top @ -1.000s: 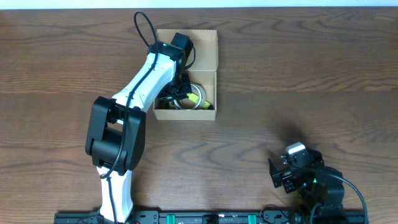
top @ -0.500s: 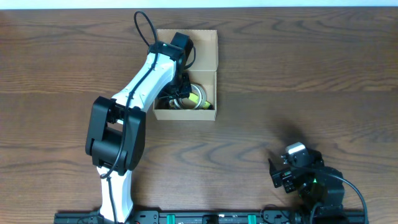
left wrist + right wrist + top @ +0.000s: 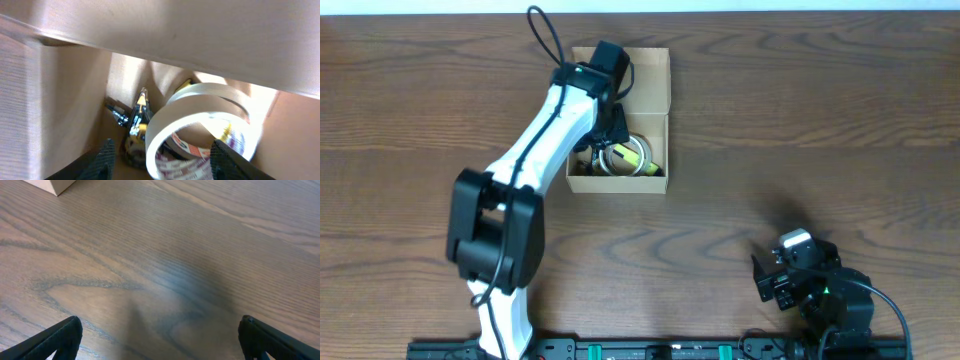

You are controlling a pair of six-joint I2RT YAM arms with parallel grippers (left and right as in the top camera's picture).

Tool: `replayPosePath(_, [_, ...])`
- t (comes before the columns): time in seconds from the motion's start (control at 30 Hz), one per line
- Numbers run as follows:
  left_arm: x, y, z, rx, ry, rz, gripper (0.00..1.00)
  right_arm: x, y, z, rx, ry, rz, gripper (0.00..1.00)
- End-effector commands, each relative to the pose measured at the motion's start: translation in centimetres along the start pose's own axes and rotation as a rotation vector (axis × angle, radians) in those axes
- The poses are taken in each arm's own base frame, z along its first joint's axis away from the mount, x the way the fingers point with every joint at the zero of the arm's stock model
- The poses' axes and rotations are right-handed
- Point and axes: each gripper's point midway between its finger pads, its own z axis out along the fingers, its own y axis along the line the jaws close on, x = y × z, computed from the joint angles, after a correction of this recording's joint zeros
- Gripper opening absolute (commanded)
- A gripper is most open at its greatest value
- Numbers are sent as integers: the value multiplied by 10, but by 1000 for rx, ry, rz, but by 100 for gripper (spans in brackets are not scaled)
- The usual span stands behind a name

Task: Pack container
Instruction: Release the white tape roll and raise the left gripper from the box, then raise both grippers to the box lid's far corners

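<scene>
The container (image 3: 620, 183) is a tan cardboard box with its flap lid (image 3: 650, 80) open toward the far side. My left gripper (image 3: 607, 138) reaches down into it. In the left wrist view its fingers (image 3: 165, 161) are spread wide, one on each side of a white tape roll (image 3: 210, 95) that leans inside the box, against the wall (image 3: 70, 100). A small dark and yellow item (image 3: 137, 120) lies beside the roll. The roll (image 3: 620, 157) also shows from overhead. My right gripper (image 3: 772, 280) is open and empty, low over bare table (image 3: 160, 340).
The wooden table (image 3: 800, 120) extends to all sides of the box. A corner of the box (image 3: 55, 184) shows at the top left of the right wrist view. A black rail (image 3: 650, 350) runs along the front edge.
My left arm has shifted a little toward the far side and left, over the box. The right arm has not moved.
</scene>
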Motion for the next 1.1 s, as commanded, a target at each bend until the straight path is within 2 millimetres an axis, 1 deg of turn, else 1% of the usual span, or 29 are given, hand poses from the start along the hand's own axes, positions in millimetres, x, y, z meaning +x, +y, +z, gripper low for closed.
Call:
replayPosePath(0.0, [-11,1,-34,22,-89,1,64,3,0,1,1,4,-9,99])
replayPosePath(0.03, [-12,1,-41,31,-103,-1,66,3,0,1,1,4,-9,99])
replayPosePath(0.07, [-13,1,-50,43,-123,-2,72,3,0,1,1,4,-9,99])
replayPosePath(0.13, [-16,1,-71,64,-168,-5,96,3,0,1,1,4,-9,99])
replayPosePath(0.3, [-19,12,-126,88,-299,-18,95,3,0,1,1,4,-9,99])
replayPosePath(0.33, [-19,15,-143,100,-338,-19,95,3,0,1,1,4,-9,99])
replayPosePath(0.37, [-18,16,-153,110,-360,-16,95,3,0,1,1,4,-9,99])
replayPosePath(0.47, [-13,20,-191,165,-440,-16,95,3,0,1,1,4,-9,99])
replayPosePath(0.5, [-12,21,-198,175,-453,-16,95,3,0,1,1,4,-9,99])
replayPosePath(0.6, [-3,23,-227,234,-503,-17,96,3,0,1,1,4,-9,99])
replayPosePath(0.67, [3,28,-249,266,-553,-22,95,3,0,1,1,4,-9,99])
replayPosePath(0.7, [8,32,-263,287,-585,-24,95,3,0,1,1,4,-9,99])
replayPosePath(0.8, [14,37,-281,313,-624,-29,96,3,0,1,1,4,-9,99])
replayPosePath(0.87, [17,38,-286,320,-636,-29,95,3,0,1,1,4,-9,99])
replayPosePath(1.07, [26,44,-276,286,-584,-25,96,3,0,1,1,4,-9,99])
